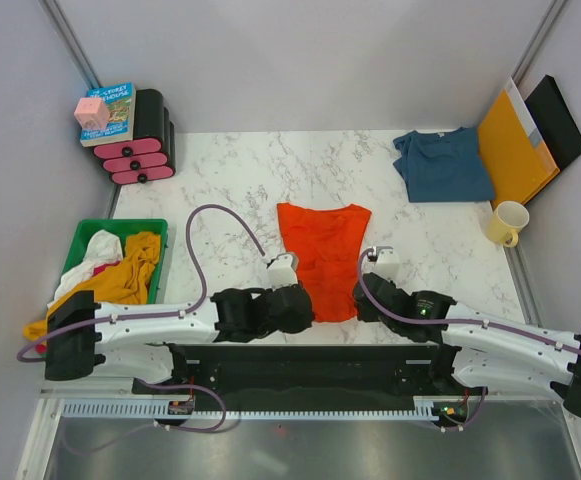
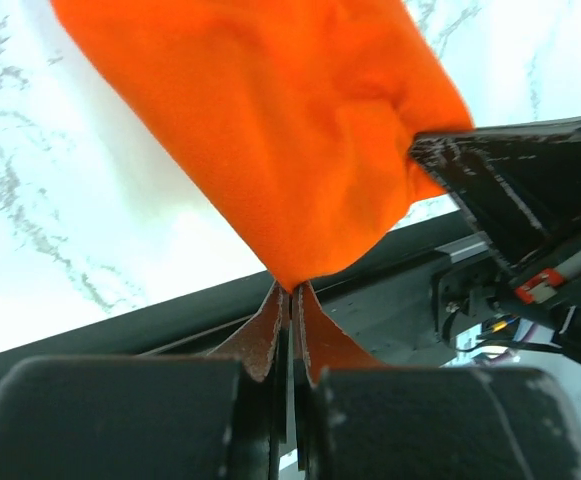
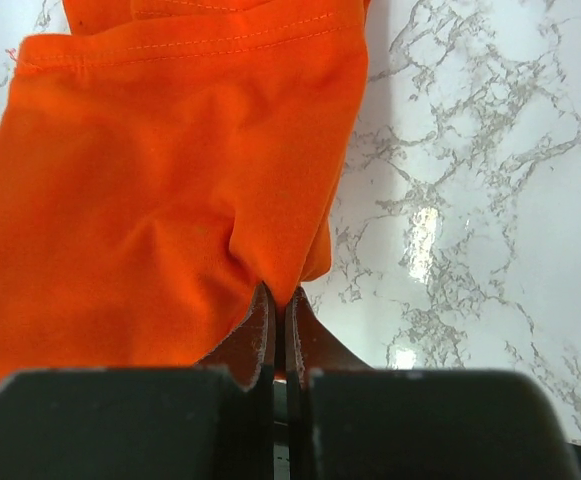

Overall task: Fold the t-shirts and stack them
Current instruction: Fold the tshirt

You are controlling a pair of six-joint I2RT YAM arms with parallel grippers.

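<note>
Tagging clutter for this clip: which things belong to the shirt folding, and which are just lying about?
Job: orange-red t-shirt, held by left gripper and right gripper; teal-blue t-shirt; green bin of clothes.
Lying about: yellow mug, orange-yellow envelope, book.

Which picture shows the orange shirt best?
The top view: it shows almost the whole orange shirt spread out. The left wrist view shows only a corner pinched in the left gripper; the right wrist view, a larger part with a corner in the right gripper.
</note>
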